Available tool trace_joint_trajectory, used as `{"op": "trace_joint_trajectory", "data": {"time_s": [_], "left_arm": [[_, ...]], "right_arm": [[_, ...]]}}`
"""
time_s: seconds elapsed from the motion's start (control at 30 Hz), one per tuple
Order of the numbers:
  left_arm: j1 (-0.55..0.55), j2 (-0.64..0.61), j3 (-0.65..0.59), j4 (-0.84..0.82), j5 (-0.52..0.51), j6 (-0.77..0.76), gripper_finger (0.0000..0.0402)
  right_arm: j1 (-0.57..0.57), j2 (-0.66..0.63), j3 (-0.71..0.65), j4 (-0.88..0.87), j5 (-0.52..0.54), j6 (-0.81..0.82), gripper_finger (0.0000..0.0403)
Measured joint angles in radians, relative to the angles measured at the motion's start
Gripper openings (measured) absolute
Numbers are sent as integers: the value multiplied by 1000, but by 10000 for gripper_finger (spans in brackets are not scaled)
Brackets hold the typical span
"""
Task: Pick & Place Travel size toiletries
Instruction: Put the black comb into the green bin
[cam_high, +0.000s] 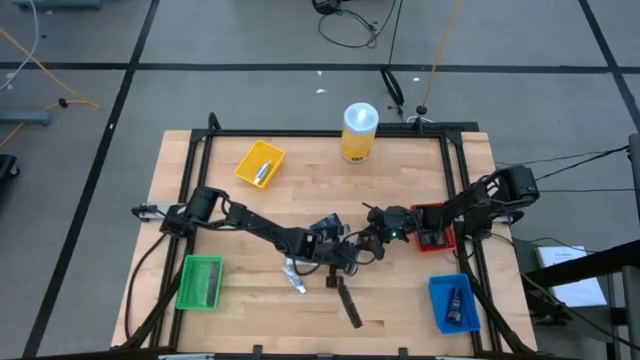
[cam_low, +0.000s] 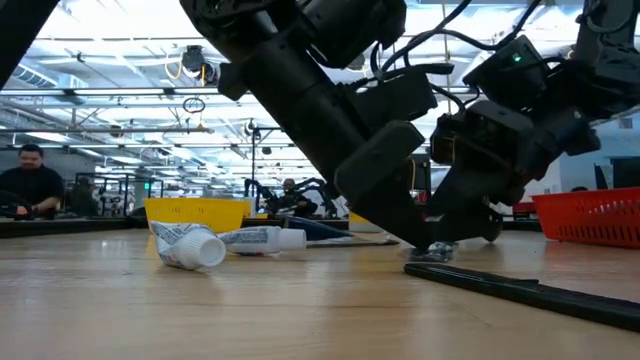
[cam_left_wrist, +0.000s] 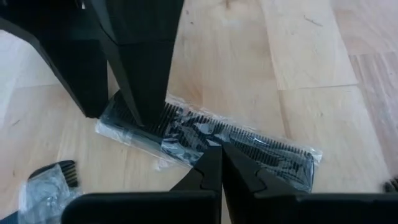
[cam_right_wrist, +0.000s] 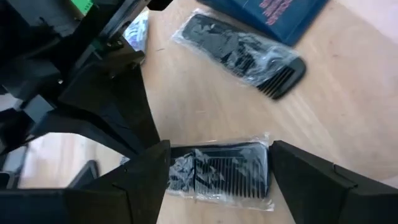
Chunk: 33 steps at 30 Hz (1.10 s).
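High view: my left claw (cam_high: 338, 257) and right claw (cam_high: 372, 240) meet near the centre of the surface (cam_high: 300, 190); a white tube (cam_high: 294, 276) lies at 7 o'clock of them, a black stick (cam_high: 348, 303) at 6.

Low view: two tubes (cam_low: 225, 243) lie flat.

L wrist: my left claw (cam_left_wrist: 219, 163) is pressed together, tips on a wrapped black comb (cam_left_wrist: 211, 134) (not lifted).

R wrist: my right claw (cam_right_wrist: 217, 171) is spread either side of that comb (cam_right_wrist: 217, 171); a 2nd comb (cam_right_wrist: 245, 53) lies apart.

You are looking at two matte black, jointed arms (cam_high: 262, 226) with black cables trailing from their bases; a small green light (cam_high: 397, 236) glows on the right wrist, behind its blocky, wedge-shaped black fingers (cam_right_wrist: 311, 180).
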Motion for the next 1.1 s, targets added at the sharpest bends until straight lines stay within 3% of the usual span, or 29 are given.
{"op": "trace_joint_trajectory", "data": {"time_s": [0.2, 0.37, 0.5, 0.6, 0.73, 0.87, 1.0, 1.1], "left_arm": [[-1, 0, 0, -2, -31, 14, 10], [-9, 0, 0, -6, -75, 29, 3], [-19, -6, -3, -5, -164, 43, 11], [-37, -36, -5, -24, -175, 50, 4], [-73, -111, -2, -84, -160, 46, 6], [-100, -145, -3, -274, -104, -30, 10], [-98, -146, -3, -406, -2, -122, 3], [-88, -112, -3, -429, 6, -152, 6]], "right_arm": [[0, 1, 0, -10, -48, 30, 265], [1, -2, -1, -11, -176, 27, 265], [0, -2, -1, -9, -184, 32, 265], [-7, -2, -1, -8, -187, 40, 265], [-11, -2, -2, -1, -184, 43, 265], [-11, -2, -2, 4, -177, 44, 265], [-11, -1, -2, 15, -167, 43, 265], [-11, -1, -2, 27, -165, 43, 265]]}}
